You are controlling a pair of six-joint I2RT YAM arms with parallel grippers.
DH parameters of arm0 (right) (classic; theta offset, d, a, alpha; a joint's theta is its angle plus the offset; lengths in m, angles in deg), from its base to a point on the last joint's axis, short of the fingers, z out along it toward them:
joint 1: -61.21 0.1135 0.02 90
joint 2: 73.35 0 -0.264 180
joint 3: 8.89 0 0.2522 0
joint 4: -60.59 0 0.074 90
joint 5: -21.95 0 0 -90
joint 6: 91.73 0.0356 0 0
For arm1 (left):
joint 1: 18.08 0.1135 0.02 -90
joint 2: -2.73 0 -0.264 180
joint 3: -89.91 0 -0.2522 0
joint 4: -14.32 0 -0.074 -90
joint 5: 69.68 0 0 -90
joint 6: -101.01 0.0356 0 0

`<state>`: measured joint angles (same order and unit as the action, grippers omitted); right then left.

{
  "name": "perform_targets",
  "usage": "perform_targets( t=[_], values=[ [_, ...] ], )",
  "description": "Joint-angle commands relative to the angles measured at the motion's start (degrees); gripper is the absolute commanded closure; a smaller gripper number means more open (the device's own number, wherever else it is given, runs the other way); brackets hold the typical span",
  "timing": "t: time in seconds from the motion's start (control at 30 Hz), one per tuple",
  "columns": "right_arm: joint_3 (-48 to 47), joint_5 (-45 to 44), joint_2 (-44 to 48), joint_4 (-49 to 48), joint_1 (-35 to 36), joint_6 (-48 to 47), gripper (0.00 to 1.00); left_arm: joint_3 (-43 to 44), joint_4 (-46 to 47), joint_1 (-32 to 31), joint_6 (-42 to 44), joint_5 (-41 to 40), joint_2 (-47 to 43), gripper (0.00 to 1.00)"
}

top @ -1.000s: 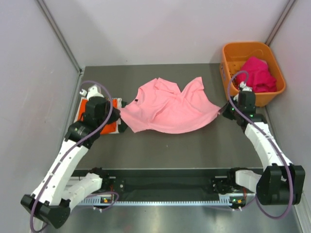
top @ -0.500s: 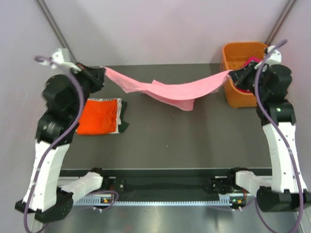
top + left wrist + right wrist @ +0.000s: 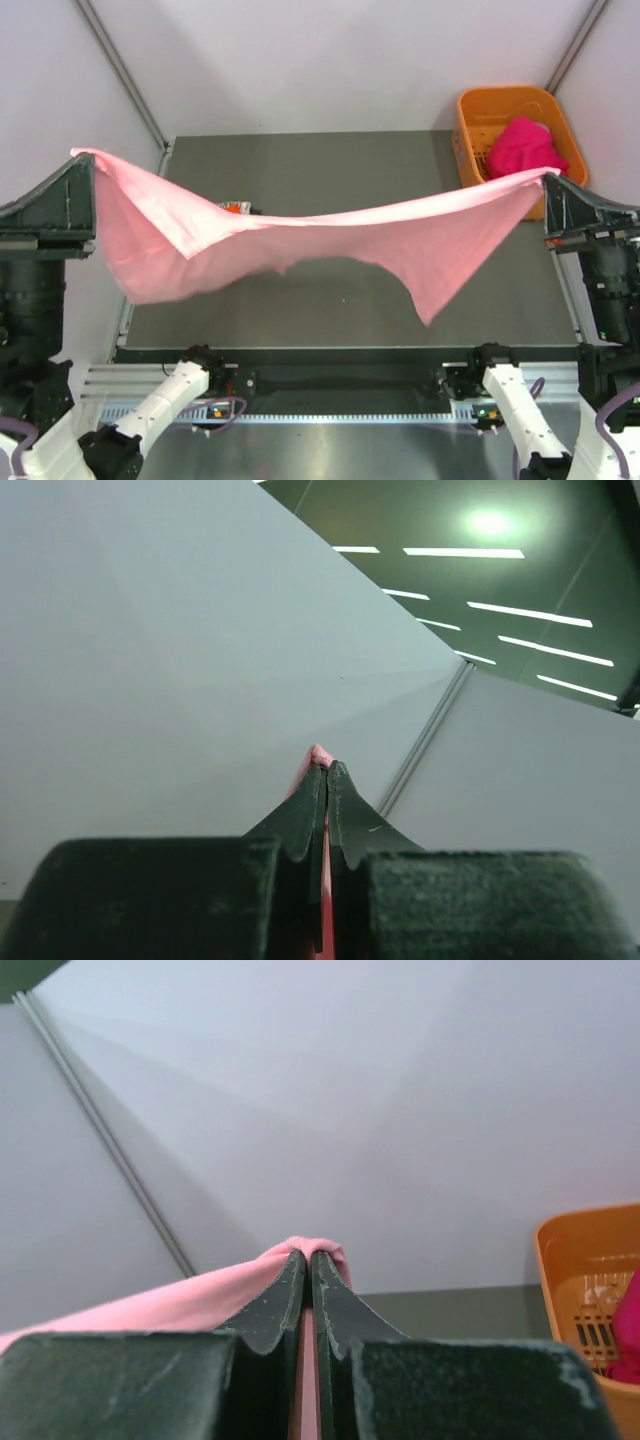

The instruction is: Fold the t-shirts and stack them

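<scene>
A light pink t-shirt [image 3: 300,240] hangs stretched in the air between both arms, high above the table, sagging in the middle. My left gripper [image 3: 88,165] is shut on its left corner, and in the left wrist view a sliver of pink cloth [image 3: 318,755] pokes out between the shut tips of that gripper [image 3: 327,768]. My right gripper [image 3: 548,180] is shut on the right corner; pink cloth [image 3: 180,1300] drapes over the tips of the right gripper [image 3: 307,1256]. A magenta t-shirt [image 3: 522,148] lies in the basket. The folded stack is mostly hidden behind the pink shirt.
An orange plastic basket [image 3: 470,108] stands at the table's back right corner, also seen in the right wrist view [image 3: 585,1250]. A scrap of orange and dark cloth [image 3: 238,208] peeks above the pink shirt at left. Grey walls enclose the dark table [image 3: 340,160].
Both arms have risen sharply and spread apart, lifting the pink shirt off the table and pulling it wide in the air. It now covers the folded stack at left.
</scene>
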<state>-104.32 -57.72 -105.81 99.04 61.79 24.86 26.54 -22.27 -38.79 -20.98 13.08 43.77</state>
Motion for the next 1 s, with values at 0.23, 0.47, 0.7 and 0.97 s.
perform_targets(
  t=[0.23,0.47,0.7,0.97],
  values=[
    [7.8,-7.1,-15.0,-10.0,-0.1,4.7,1.00,-18.0,11.2,0.2,-1.0,-4.4,18.6,1.00],
    [-5.1,-4.2,-36.1,-9.7,-2.0,6.7,1.00,-7.8,17.6,0.9,2.4,-3.9,33.7,1.00],
    [-37.5,2.6,-55.1,-3.7,-6.4,10.5,1.00,18.4,19.0,3.9,3.5,3.0,50.8,1.00],
    [-33.0,12.2,-61.2,-11.7,-8.4,15.2,1.00,19.4,20.7,6.3,2.4,5.9,56.6,1.00]
  ],
)
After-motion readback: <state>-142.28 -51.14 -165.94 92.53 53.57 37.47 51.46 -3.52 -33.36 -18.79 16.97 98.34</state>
